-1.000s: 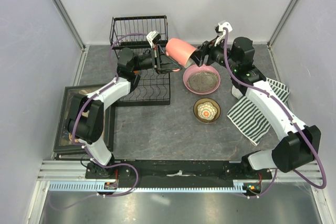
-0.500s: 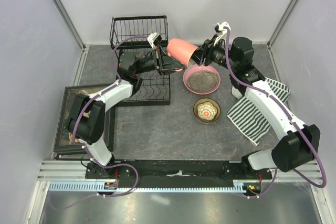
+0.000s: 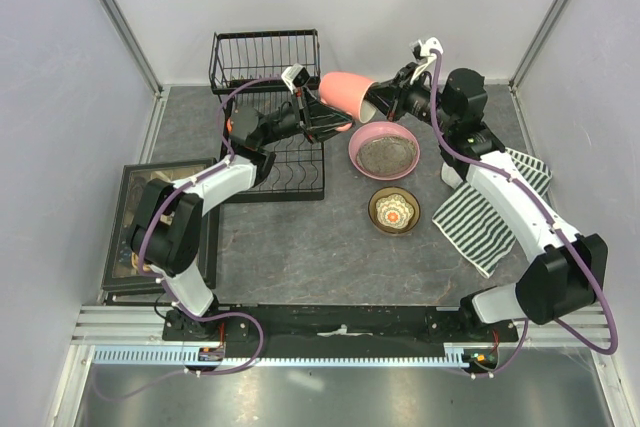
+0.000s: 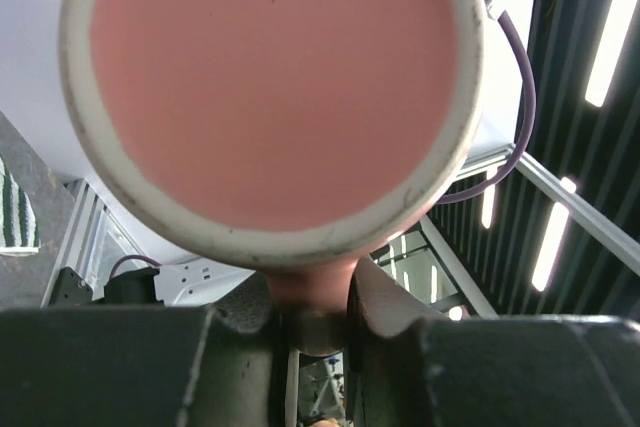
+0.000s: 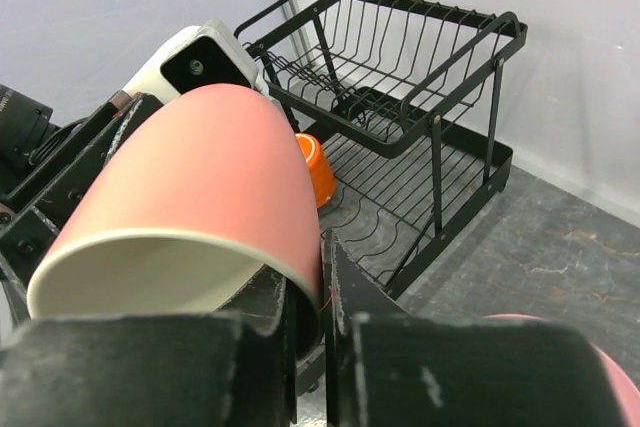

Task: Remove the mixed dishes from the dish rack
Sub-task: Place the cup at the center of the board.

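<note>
Mug [image 5: 200,152], matte pink outside, cream inside, on its side

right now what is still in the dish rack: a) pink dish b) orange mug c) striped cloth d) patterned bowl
b, the orange mug sits on the rack's slotted base in the right wrist view; the pink dish and patterned bowl lie out on the table.

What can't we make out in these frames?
- Left wrist: the base of the pink mug fills the view, blocking nearly everything beyond.
- Right wrist: orange mug is mostly behind the pink mug; pink dish is cut off by the bottom edge.
- Top: framed box is partly under the left arm; contents too small.
</note>
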`<state>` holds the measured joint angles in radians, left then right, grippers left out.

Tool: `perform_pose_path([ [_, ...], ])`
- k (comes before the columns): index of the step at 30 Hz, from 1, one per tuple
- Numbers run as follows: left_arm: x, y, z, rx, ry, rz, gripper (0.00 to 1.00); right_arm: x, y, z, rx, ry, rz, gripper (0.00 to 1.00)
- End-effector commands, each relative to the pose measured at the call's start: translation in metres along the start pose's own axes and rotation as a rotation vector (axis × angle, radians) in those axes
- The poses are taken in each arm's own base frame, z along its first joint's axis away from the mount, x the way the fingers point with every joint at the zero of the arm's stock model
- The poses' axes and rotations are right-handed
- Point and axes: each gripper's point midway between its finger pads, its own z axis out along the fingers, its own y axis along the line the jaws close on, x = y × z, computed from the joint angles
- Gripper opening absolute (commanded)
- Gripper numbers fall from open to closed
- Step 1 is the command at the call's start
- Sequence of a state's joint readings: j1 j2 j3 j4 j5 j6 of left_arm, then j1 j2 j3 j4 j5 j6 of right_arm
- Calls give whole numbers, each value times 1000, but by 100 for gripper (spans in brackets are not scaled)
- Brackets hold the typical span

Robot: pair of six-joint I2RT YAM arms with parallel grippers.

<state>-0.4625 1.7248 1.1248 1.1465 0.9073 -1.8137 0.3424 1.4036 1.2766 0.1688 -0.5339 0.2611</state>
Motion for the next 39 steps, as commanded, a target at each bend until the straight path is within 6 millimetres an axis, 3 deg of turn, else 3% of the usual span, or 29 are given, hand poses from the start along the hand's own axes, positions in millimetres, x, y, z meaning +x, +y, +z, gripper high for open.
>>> perform_pose_path([
  [1, 32, -20, 5, 76, 107, 137, 1, -21, 25, 4, -85, -50, 54, 0],
  [9, 37, -6, 6, 40, 123, 113, 3, -22, 27, 3, -89, -48, 54, 0],
  [24, 39, 8, 0, 8, 132, 137, 59, -46, 20, -9, -75, -84, 58, 0],
  [31, 36, 15, -7, -14, 120, 164, 68, -54, 13, -16, -52, -104, 59, 0],
  [39, 10, 20, -39, -125, 50, 272, 85, -52, -13, -28, 75, -74, -8, 0],
])
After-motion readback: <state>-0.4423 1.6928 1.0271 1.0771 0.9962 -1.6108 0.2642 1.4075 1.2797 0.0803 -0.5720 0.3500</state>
